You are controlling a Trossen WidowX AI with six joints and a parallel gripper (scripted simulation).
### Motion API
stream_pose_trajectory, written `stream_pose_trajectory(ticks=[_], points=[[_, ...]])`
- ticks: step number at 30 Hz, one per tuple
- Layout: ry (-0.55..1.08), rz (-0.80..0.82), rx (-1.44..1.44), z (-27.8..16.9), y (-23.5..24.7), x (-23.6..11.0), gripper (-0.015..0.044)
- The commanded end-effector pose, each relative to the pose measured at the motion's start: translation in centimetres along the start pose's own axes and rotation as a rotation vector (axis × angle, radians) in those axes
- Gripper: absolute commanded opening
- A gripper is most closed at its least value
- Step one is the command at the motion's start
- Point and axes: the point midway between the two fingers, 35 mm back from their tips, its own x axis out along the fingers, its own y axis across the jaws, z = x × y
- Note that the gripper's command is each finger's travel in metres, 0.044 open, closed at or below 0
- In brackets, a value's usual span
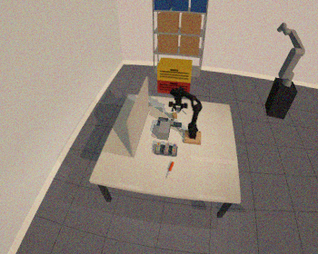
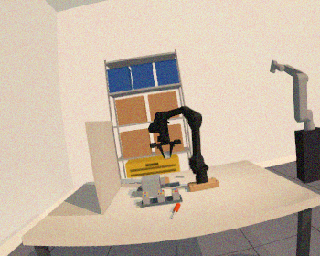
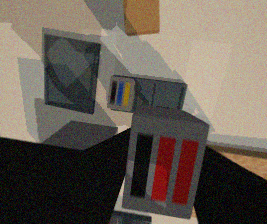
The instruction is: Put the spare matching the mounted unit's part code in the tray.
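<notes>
My gripper (image 1: 176,108) (image 2: 165,148) (image 3: 158,137) is shut on a grey spare (image 3: 164,150) with one black and two red stripes, and holds it well above the table. Below it in the wrist view lies a grey holder (image 3: 160,92) with another spare (image 3: 121,93) striped black, blue and yellow; its other slots show empty. A dark grey square tray (image 3: 46,65) lies empty to the left of the holder. The mounted unit (image 1: 162,128) (image 2: 151,185) stands as a grey block near the tall panel; its back does not show.
A tall beige panel (image 1: 133,120) (image 2: 101,165) stands on the table's left side. A red-handled screwdriver (image 1: 170,169) (image 2: 175,209) lies near the front. The arm's wooden base (image 1: 193,138) (image 2: 204,185) sits mid-table. Shelves and a yellow crate (image 1: 173,70) stand behind.
</notes>
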Motion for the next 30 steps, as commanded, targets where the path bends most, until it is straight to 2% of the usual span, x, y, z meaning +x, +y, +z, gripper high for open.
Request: stream_pose_trajectory(ticks=[1, 30], points=[[-0.001, 0.0, 0.002, 0.5, 1.6, -0.3, 0.0], [-0.001, 0.011, 0.003, 1.0, 15.1, 0.4, 0.0]])
